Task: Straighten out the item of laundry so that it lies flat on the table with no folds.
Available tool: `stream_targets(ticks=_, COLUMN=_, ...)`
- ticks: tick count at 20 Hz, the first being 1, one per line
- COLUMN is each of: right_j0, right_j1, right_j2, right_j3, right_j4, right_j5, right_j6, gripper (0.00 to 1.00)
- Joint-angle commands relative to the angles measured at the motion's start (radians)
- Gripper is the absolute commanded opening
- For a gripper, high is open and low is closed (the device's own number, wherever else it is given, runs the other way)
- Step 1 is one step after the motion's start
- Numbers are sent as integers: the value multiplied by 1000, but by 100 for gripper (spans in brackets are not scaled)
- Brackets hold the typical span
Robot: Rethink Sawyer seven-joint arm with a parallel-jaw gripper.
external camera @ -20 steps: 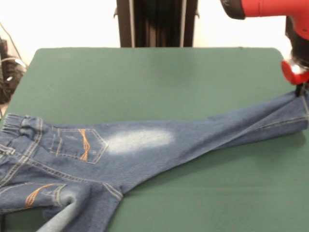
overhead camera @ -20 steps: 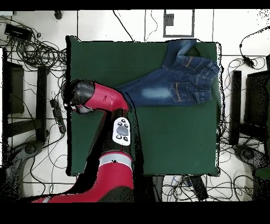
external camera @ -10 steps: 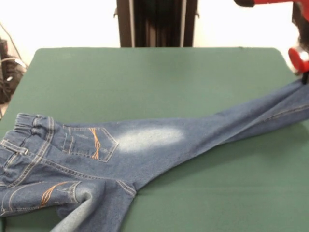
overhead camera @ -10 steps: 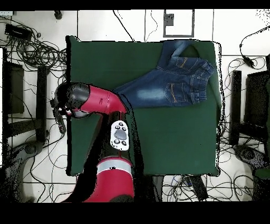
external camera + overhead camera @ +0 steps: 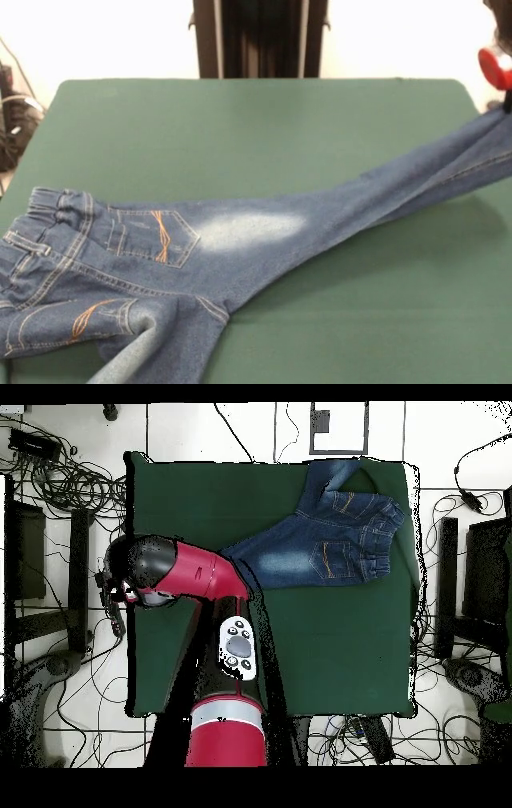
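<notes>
Gripper point(image 5: 506, 100) lifts jeans point(image 5: 240, 240) leg.

We see the table's point(image 5: 240, 128) far half bare from left to middle. The jeans point(image 5: 200, 240) fill the near left corner, and one leg stretches across to the right edge, lifted off the cloth there. The near right stays free. From overhead, the red arm point(image 5: 190, 572) lies across the table's left part, blocking that side.
</notes>
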Motion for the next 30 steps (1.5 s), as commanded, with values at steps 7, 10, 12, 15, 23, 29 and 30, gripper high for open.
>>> stream_targets(ticks=7, right_j0=23, right_j1=68, right_j2=144, right_j3=76, right_j4=-53, right_j5=87, right_j6=144, gripper=0)
stream_targets(ticks=10, right_j0=19, right_j1=59, right_j2=152, right_j3=84, right_j4=-51, right_j5=79, right_j6=145, gripper=0)
stream_targets(ticks=12, right_j0=18, right_j1=52, right_j2=149, right_j3=94, right_j4=-51, right_j5=81, right_j6=151, gripper=0)
stream_targets(ticks=15, right_j0=18, right_j1=48, right_j2=140, right_j3=98, right_j4=-57, right_j5=88, right_j6=163, gripper=100)
stream_targets(ticks=23, right_j0=4, right_j1=55, right_j2=137, right_j3=64, right_j4=-65, right_j5=110, right_j6=165, gripper=100)
stream_targets(ticks=29, right_j0=-43, right_j1=77, right_j2=160, right_j3=31, right_j4=-75, right_j5=30, right_j6=95, gripper=100)
stream_targets(ticks=30, right_j0=-58, right_j1=87, right_j2=160, right_j3=22, right_j4=-82, right_j5=10, right_j6=82, gripper=100)
